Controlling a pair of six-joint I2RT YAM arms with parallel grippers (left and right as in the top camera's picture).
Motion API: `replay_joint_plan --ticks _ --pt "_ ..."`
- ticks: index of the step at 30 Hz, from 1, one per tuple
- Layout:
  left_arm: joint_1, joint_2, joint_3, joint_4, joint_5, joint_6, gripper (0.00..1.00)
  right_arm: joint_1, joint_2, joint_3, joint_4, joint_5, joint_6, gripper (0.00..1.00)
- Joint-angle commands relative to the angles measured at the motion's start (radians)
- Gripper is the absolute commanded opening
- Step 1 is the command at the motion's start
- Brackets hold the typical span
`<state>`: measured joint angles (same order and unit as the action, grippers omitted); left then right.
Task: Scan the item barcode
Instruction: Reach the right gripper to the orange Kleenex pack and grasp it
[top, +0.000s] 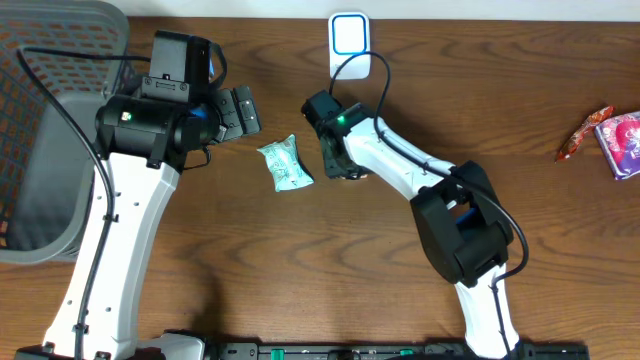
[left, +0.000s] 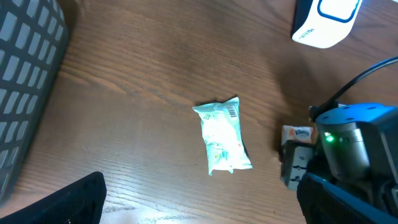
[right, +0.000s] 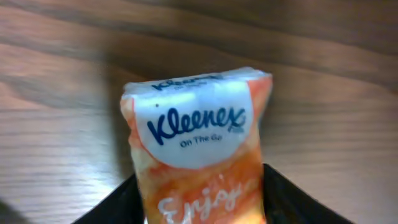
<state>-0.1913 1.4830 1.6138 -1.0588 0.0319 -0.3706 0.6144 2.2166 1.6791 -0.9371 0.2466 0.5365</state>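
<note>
Your right jaws hold the Kleenex pack (right: 199, 124), likely soft, light, slick: pinch its sides gently; left jaws stand wide.

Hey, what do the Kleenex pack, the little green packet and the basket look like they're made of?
Kleenex pack: thin glossy plastic film, probably; smooth printed surface with a slight shine.
Green packet: crinkly plastic wrap, it seems; crimped ends, printed barcode.
Basket: grey moulded plastic by its look, matte, with a regular grid of openings.
</note>
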Motion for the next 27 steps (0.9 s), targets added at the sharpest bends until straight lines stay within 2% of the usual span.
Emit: replay_joint_plan --ticks 1,7,11,17,24,27 --pt "0.003 0.005 0.000 -0.003 0.002 -0.005 0.98 -0.001 -0.032 0.053 -0.018 0.070 -0.048 0.57" --pt "0.003 0.005 0.000 -0.003 0.003 -0.005 0.98 0.033 -0.034 0.063 -0.025 0.089 -0.100 0.59" --pt "0.003 0.005 0.000 -0.003 0.002 -0.005 0.98 0.057 -0.034 0.060 -0.021 0.148 -0.100 0.54" --pt "0.003 0.005 0.000 -0.003 0.002 -0.005 0.98 0.077 -0.019 0.058 -0.006 0.174 -0.100 0.41" --pt "0.003 0.005 0.000 -0.003 0.002 -0.005 0.98 0.064 -0.006 0.001 0.039 0.174 -0.096 0.41" --pt "0.003 0.005 0.000 -0.003 0.002 -0.005 0.98 0.060 -0.006 -0.007 0.037 0.173 -0.096 0.36"
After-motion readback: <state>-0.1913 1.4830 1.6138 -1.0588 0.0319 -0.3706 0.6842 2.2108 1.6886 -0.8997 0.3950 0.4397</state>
